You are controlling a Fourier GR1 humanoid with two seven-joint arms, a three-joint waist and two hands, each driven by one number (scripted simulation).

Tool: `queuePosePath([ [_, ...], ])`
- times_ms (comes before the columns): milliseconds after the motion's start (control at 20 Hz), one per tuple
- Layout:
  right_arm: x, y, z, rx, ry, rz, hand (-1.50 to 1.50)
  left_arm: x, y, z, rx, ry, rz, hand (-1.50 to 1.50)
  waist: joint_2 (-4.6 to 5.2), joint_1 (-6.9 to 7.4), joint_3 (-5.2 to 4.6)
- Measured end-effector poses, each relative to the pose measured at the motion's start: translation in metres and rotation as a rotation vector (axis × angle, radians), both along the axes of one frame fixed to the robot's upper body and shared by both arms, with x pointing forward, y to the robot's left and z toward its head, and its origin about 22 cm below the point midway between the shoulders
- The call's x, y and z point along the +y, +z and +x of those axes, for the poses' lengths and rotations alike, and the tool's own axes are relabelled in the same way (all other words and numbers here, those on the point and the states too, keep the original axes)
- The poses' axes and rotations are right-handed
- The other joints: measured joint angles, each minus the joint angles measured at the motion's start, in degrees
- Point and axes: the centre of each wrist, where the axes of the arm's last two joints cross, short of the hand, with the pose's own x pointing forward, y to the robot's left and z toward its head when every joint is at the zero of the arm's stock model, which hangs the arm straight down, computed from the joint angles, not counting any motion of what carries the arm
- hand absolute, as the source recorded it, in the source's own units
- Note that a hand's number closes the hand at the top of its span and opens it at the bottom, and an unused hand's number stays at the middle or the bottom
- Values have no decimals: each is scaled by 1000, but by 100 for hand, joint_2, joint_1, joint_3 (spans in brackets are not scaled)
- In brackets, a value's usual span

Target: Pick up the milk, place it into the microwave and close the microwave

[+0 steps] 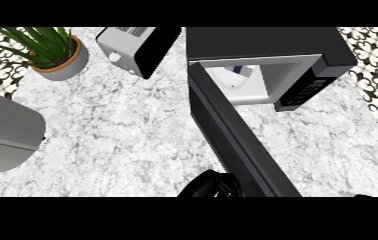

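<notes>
The milk (240, 70), a white carton with a blue mark, stands inside the open cavity of the black microwave (295, 46) at the upper right. The microwave door (232, 134) hangs wide open, running from its hinge at the cavity's left side down to the view's lower edge. My left hand (210, 186) shows only partly at the lower edge, right against the door's outer left face near its free end. My right hand is almost out of sight; only its dark tip shows in the lower right corner.
A grey and black toaster (136, 46) stands at the back, left of the microwave. A potted green plant (52, 51) sits in the far left corner. The marble counter (118, 129) stretches between the grey object at the left edge and the door.
</notes>
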Motion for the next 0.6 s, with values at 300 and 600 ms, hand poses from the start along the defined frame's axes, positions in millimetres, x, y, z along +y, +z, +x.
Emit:
queuePosePath([
  [300, 10, 14, 23, -47, 72, 11, -150, -11, 6, 4, -38, 31, -37, -150, 28, -192, -9],
  [600, 21, 29, 43, -85, 134, 30, -150, -20, 19, 20, -77, 85, -55, 150, 57, -444, -17],
])
